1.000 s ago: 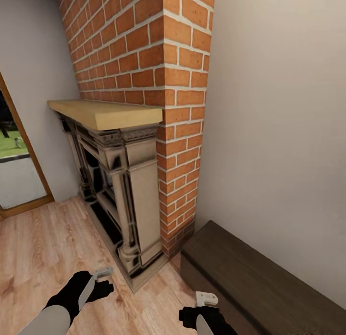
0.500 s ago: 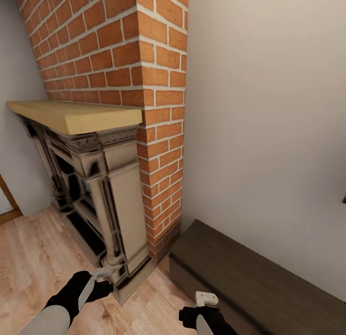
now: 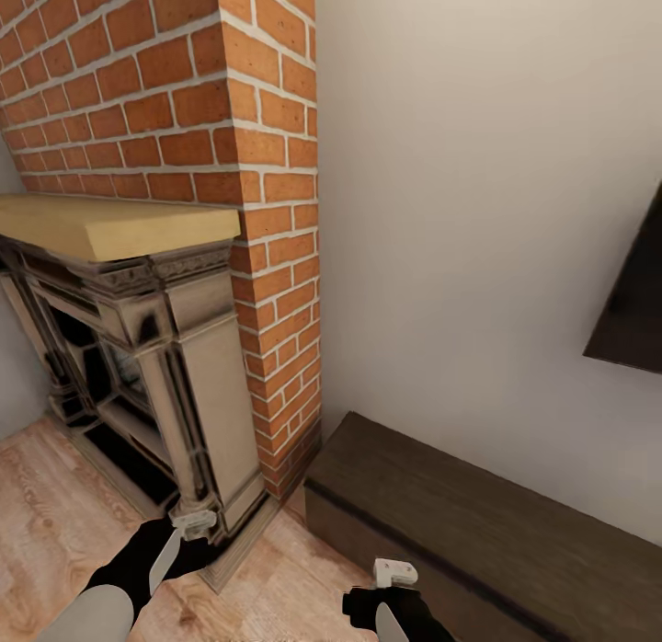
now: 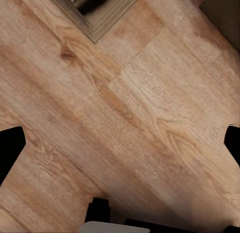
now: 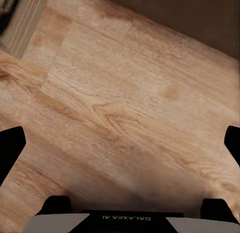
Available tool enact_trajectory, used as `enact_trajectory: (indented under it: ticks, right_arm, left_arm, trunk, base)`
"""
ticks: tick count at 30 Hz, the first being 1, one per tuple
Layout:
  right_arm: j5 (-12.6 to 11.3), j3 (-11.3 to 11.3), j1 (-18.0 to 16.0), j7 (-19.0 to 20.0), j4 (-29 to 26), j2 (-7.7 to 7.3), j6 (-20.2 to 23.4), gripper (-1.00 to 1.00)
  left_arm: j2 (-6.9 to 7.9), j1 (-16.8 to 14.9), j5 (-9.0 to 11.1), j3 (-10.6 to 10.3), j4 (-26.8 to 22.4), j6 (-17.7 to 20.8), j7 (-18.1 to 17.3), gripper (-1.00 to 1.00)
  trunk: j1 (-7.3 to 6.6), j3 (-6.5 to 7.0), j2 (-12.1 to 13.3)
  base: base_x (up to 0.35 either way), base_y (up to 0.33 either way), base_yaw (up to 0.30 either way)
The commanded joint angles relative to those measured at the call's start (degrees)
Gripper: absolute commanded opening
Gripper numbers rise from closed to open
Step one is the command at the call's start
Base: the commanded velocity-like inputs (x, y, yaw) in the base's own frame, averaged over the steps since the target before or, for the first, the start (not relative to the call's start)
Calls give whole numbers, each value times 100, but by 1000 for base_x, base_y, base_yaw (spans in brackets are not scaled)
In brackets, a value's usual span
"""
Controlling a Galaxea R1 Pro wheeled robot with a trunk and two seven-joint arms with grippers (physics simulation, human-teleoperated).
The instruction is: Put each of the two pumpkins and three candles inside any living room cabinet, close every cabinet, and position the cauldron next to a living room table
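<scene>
Camera has swung right — cabinet [image 3: 478,522] nearer centre; both arms hang low, left gripper [image 4: 120,143] and right gripper [image 5: 120,143] spread wide, empty.

Pale oak-grained plank floor [image 3: 55,522], satin sheen. Rough orange-red brick chimney breast [image 3: 175,99] with pale mortar joints. Smooth light wooden mantel shelf [image 3: 101,223]. Worn, dark-smudged carved fireplace surround [image 3: 198,366]. Matt dark-brown wooden cabinet [image 3: 478,522]. Flat matt cream wall [image 3: 478,210].

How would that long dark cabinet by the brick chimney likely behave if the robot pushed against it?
The cabinet would probably stay put: it looks long, low and solid, resting flat on the wood floor. Tipping seems unlikely given its squat shape. Its back looks close to the wall, so a push toward the wall should hardly move it.
</scene>
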Motion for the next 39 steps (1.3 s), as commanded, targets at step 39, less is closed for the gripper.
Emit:
enact_trajectory:
  ticks: [39]
  right_arm:
    - [-53,22,-6,-55,-6,-11,10,100]
  left_arm:
    - [3,-1,-8,22,-13,30,2,100]
  trunk:
    - [-2,-7,-5]
  base:
    - [-43,164,-286]
